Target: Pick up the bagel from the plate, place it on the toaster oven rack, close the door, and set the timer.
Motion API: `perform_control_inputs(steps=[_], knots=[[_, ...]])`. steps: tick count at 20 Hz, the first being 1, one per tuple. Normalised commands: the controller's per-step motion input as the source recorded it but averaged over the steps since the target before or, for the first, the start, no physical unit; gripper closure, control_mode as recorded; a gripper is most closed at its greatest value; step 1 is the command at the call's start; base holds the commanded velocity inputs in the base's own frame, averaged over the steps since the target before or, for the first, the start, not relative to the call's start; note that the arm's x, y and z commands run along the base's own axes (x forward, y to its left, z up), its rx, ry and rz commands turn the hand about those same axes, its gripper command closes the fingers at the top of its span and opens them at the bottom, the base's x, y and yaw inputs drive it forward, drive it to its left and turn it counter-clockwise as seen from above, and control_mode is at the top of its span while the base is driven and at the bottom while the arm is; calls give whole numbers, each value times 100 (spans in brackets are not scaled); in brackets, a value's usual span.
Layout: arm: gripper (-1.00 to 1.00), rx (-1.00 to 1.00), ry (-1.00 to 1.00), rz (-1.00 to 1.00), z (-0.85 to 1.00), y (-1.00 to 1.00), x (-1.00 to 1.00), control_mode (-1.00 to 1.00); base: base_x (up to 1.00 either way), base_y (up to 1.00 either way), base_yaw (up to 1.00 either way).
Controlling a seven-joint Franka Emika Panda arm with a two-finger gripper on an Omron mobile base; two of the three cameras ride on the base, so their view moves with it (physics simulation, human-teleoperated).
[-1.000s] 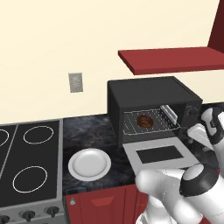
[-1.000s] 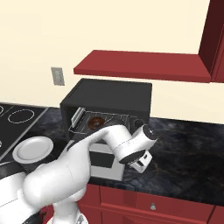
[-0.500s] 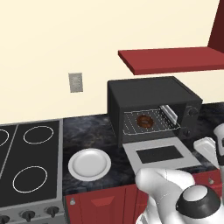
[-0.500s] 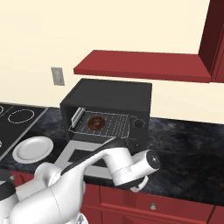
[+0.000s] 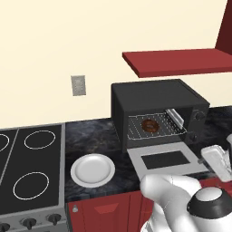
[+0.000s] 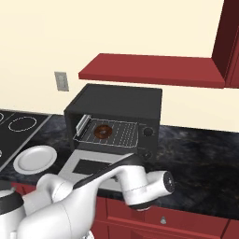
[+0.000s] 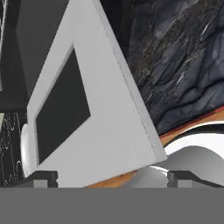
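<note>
The dark-brown bagel (image 5: 150, 125) (image 6: 102, 131) lies on the toaster oven rack (image 5: 167, 129) (image 6: 122, 132) inside the black oven. Its grey door (image 5: 165, 159) (image 6: 88, 165) (image 7: 100, 127) hangs open, flat over the counter edge. Left of the oven, the white plate (image 5: 93, 170) (image 6: 35, 158) sits bare. Two black knobs, one of them the timer (image 5: 200, 116) (image 6: 148, 132), are on the oven's right strip. My gripper (image 7: 113, 178) is open and holds nothing. It is low, off the door's front right corner, with my hand (image 5: 217, 159) (image 6: 151, 189) at counter-edge height.
A grey stove (image 5: 31, 176) with ring burners takes up the counter's left end. A red shelf (image 5: 181, 61) (image 6: 149, 70) hangs just above the oven. Dark marble counter (image 6: 200, 158) (image 7: 183, 57) stretches right of the oven, with red cabinet fronts (image 6: 186, 219) below.
My arm has swung down from in front of the oven's opening to low beside the door's front right corner. The jaws stay open. Bagel, door and plate have not moved.
</note>
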Motion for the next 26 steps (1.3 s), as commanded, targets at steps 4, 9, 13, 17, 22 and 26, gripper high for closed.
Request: perform_control_inputs(steps=[4,9,13,17,22,26], knots=[[-100,14,10,0,-16,8,0,-100,0,0,0],[-100,12,10,-1,-20,12,0,-100,0,0,0],[-100,11,3,-1,-9,24,6,-100,0,0,0],[-100,9,0,-1,-1,27,21,-100,0,0,0],[-100,7,0,-3,0,17,27,-100,0,0,0],[-100,6,0,-3,0,18,32,-100,0,0,0]])
